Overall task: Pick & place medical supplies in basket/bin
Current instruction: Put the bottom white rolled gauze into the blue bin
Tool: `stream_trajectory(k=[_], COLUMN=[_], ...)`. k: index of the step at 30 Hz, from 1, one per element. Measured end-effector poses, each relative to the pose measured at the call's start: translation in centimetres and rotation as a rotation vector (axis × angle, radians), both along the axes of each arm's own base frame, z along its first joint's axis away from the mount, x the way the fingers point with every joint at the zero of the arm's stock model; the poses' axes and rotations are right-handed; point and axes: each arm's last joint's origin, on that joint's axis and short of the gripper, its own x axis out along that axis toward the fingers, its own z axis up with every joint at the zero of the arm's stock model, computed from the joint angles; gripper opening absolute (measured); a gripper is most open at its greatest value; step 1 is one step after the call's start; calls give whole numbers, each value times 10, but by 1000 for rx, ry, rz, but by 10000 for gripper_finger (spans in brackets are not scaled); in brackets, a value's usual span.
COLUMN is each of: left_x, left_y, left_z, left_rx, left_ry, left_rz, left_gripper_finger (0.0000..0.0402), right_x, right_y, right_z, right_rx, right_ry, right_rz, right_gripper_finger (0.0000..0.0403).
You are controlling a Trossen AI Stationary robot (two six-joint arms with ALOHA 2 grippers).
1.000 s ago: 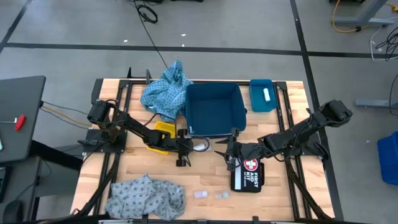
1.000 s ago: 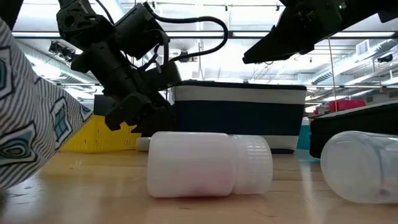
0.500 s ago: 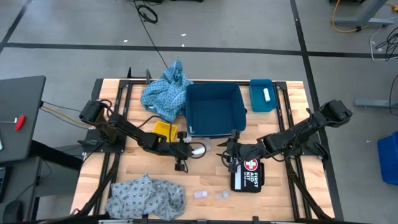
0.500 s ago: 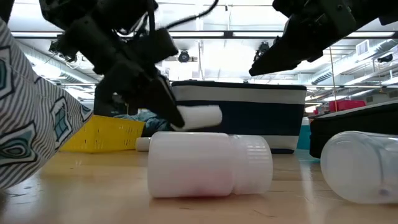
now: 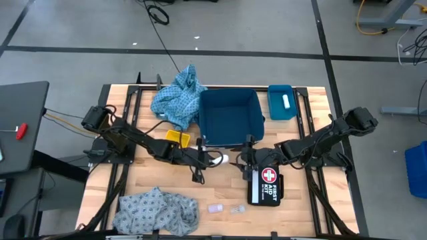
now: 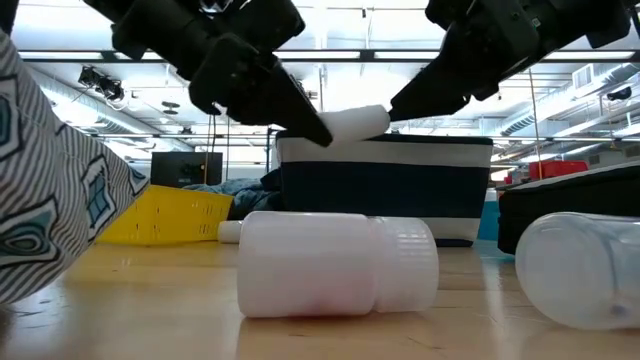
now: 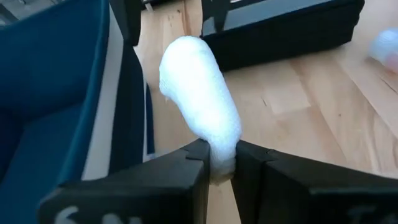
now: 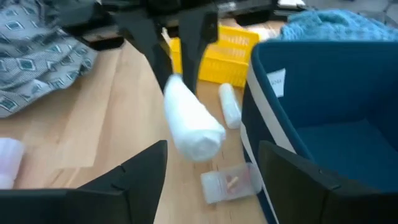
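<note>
A white gauze roll [image 7: 200, 112] is pinched by one end in the closed left hand [image 7: 221, 163], offered toward the part-open, empty right hand [image 8: 211, 163], at the blue bin's [image 5: 230, 117] 6 o'clock rim.

You had a black first-aid case [image 5: 265, 185] lying flat on the wooden counter [image 5: 153, 177], just beside the right gripper [image 5: 241, 162] on its near side, red cross facing up. Nearer the counter's front edge than the left gripper [image 5: 212, 159], a white capped bottle [image 5: 214, 208] lay on its side, and a clear bottle [image 5: 236, 209] lay just beside it. A small teal tray [image 5: 281, 102] sat well apart from the right gripper, at the far edge. Off the counter, well beyond the left gripper, you had a dark stand [image 5: 20, 120].
</note>
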Motion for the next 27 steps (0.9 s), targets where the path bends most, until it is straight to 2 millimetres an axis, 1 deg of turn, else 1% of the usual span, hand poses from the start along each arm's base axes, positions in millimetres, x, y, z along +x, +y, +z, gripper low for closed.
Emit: stream_trajectory(k=[10,18,27], left_x=[8,9,9], left_y=[7,7,7], left_z=[10,11,11], left_rx=[-6,-2,0], left_ry=[-25,-29,-30], left_rz=[-18,-24,-27], left_gripper_finger=[41,41,41], right_x=[1,3,4], right_y=[1,-1,-3], right_z=[1,4,4], right_rx=[14,11,13], right_ry=[-11,-35,-35], right_rz=[38,39,56], right_gripper_finger=[243,228,190])
